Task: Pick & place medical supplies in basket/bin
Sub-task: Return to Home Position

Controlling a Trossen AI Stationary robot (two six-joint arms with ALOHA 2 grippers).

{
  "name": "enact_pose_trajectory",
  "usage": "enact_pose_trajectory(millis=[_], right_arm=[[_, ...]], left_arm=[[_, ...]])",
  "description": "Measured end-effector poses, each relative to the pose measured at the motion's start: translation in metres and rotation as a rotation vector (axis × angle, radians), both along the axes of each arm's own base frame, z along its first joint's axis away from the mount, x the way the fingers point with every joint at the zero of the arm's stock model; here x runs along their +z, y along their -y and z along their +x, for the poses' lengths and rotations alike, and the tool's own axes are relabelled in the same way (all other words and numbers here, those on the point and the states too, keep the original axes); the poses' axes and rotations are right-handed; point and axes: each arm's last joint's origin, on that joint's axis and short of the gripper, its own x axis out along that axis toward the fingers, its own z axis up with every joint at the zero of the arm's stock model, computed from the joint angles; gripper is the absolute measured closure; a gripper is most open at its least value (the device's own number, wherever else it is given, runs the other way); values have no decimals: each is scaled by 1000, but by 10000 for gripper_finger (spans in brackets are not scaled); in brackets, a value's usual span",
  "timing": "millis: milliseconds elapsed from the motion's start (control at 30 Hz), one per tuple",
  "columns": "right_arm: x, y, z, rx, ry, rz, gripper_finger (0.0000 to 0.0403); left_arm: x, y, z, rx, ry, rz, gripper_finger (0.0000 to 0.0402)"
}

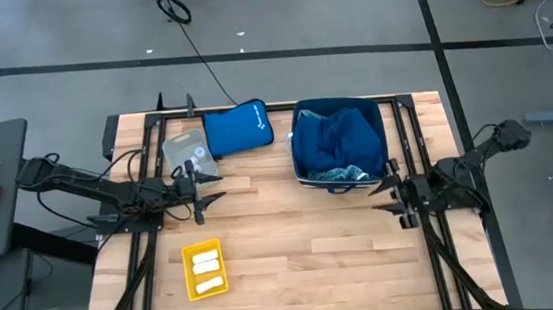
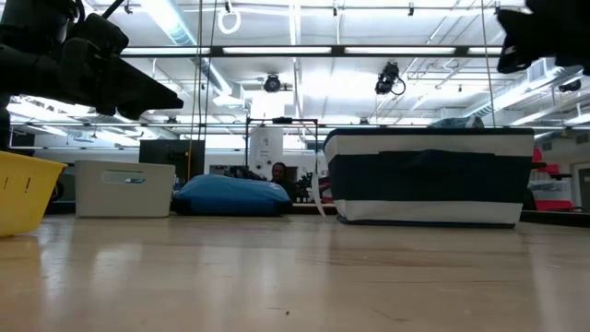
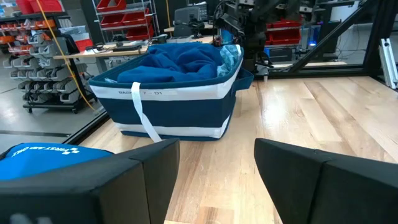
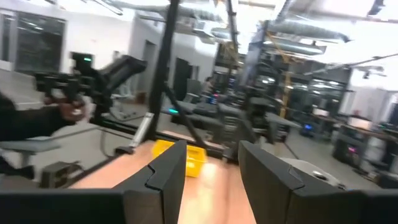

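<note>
The navy basket with white bands (image 1: 337, 100) stands on the far right part of the table. In it lie the plain navy garment (image 1: 333, 140) and, at its near side, the light-blue patterned garment (image 1: 338, 174). Several white rolls (image 1: 206, 267) lie in a yellow tray (image 1: 189, 273) near the front. My left gripper (image 1: 205, 196) hovers open near a grey box (image 1: 186, 153). My right gripper (image 1: 393, 197) hovers partly open just near-right of the basket. The left wrist view shows the basket (image 3: 174, 106) and the navy garment (image 3: 180, 62) past the open gripper (image 3: 217, 174).
The royal-blue padded pouch (image 1: 237, 128) lies left of the basket, next to the grey box. Bare wood lies between the yellow tray and my right gripper. The low view shows the tray (image 2: 23, 189), the box (image 2: 124, 187), the pouch (image 2: 230, 195) and the basket (image 2: 429, 175) in a row.
</note>
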Motion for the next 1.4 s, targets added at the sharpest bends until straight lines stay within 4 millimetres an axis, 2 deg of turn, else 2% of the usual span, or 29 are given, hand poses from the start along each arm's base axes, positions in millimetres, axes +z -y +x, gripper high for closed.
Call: enact_pose_trajectory(millis=[167, 500, 967, 1200, 1400], right_arm=[[-3, 6, 3, -63, -32, -9, 247], [-25, 15, 0, -122, -253, 5, 247], [-29, 14, 1, -109, -302, 12, 247], [-29, 14, 1, -110, -303, 26, 247], [-29, 14, 1, -100, -308, 41, 247]], left_arm=[[0, 0, 0, 0, 0, 0, 189], [0, 0, 0, 0, 0, -1, 189], [1, -1, 0, 30, 14, -4, 189], [7, 4, -1, -98, 55, 43, 189], [6, 7, -9, -14, 19, 94, 189]])
